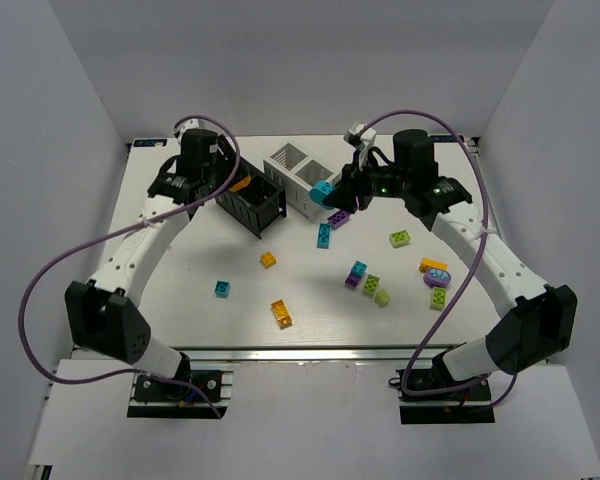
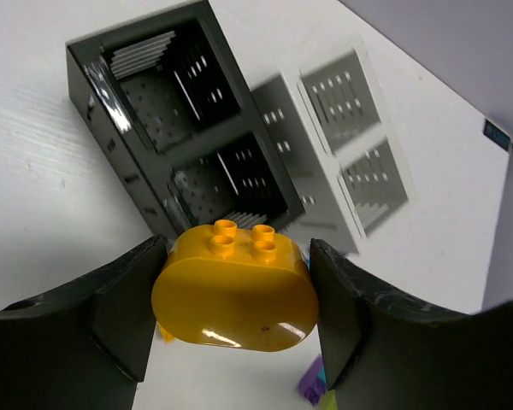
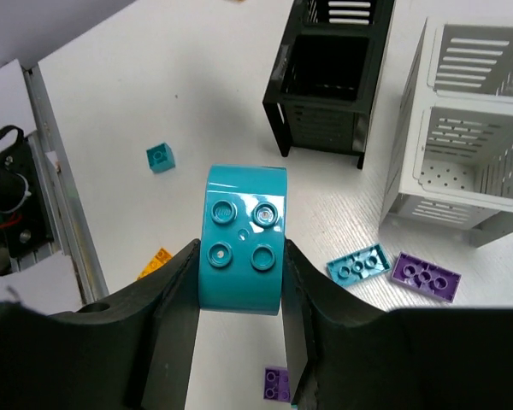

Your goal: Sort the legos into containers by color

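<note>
My left gripper (image 1: 237, 186) is shut on a rounded orange lego (image 2: 235, 290) and holds it above the table by the black container (image 1: 252, 207), whose two compartments (image 2: 120, 145) look empty. My right gripper (image 1: 330, 193) is shut on a teal lego (image 3: 242, 243), held in the air just in front of the white container (image 1: 298, 178). The white container (image 3: 410, 171) also looks empty. Loose legos lie on the table: a teal plate (image 3: 357, 262), a purple plate (image 3: 423, 276), orange ones (image 1: 268, 259) (image 1: 281, 312), a small teal one (image 1: 222, 289) and green ones (image 1: 400, 238).
The black container (image 3: 325, 128) and the white one stand side by side at the back middle. A cluster of teal, purple and green bricks (image 1: 368, 282) lies centre right, and more bricks (image 1: 435, 280) lie near the right arm. White walls enclose the table.
</note>
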Controlling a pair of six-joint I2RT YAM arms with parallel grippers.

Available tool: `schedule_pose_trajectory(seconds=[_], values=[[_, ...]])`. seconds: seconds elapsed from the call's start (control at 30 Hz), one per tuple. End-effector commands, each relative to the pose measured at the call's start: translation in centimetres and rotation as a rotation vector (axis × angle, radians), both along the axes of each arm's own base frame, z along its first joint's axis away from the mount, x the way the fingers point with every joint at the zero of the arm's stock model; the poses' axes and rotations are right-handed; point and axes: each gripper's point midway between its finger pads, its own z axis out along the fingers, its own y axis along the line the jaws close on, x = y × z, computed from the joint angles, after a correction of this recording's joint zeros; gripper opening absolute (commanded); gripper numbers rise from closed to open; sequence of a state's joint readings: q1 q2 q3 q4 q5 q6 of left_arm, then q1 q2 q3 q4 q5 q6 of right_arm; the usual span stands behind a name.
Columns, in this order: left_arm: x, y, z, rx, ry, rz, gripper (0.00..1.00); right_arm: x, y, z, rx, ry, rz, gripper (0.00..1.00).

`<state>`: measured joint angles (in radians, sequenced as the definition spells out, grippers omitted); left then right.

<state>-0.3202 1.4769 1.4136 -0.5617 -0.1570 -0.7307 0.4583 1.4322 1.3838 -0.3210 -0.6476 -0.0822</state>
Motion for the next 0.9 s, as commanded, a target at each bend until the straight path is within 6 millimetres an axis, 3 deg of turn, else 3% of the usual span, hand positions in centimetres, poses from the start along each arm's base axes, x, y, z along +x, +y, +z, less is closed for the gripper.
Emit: schedule_pose_trajectory(seconds=[0.0, 0.07, 0.17, 0.3, 0.33, 0.5, 0.73, 0.87], values=[[2.5, 1.7, -0.4, 0.053, 0.023, 0.091, 0.0, 0.3, -0.3, -0.6, -0.016, -0.057, 0.01, 0.0], [4.3, 2.8, 0.4, 0.087, -0.001, 0.137, 0.0, 0.2, -0.4, -0.7, -0.019, -0.057, 0.01, 0.0], [6.6, 3.8, -0.5, 0.119, -0.005, 0.18, 0.0, 0.1, -0.5, -0.8, -0.023, -0.059, 0.02, 0.0], [9.3, 3.7, 0.5, 0.102, -0.058, 0.198, 0.0, -0.2, -0.6, -1.3, -0.027, -0.035, 0.021, 0.0], [9.9, 3.4, -0.7, 0.111, -0.031, 0.192, 0.0, -0.3, -0.7, -1.7, -0.029, -0.024, 0.02, 0.0], [11.2, 3.0, -1.8, 0.117, -0.015, 0.181, 0.05, -0.7, -1.0, -2.1, -0.029, -0.012, 0.017, 0.0], [12.1, 2.7, -3.9, 0.127, 0.028, 0.175, 0.26, -0.8, -1.1, -2.3, -0.031, -0.005, 0.015, 0.0], [12.7, 2.4, -4.1, 0.114, 0.025, 0.174, 0.35, -0.9, -1.1, -2.5, -0.031, 0.005, 0.017, 0.0]])
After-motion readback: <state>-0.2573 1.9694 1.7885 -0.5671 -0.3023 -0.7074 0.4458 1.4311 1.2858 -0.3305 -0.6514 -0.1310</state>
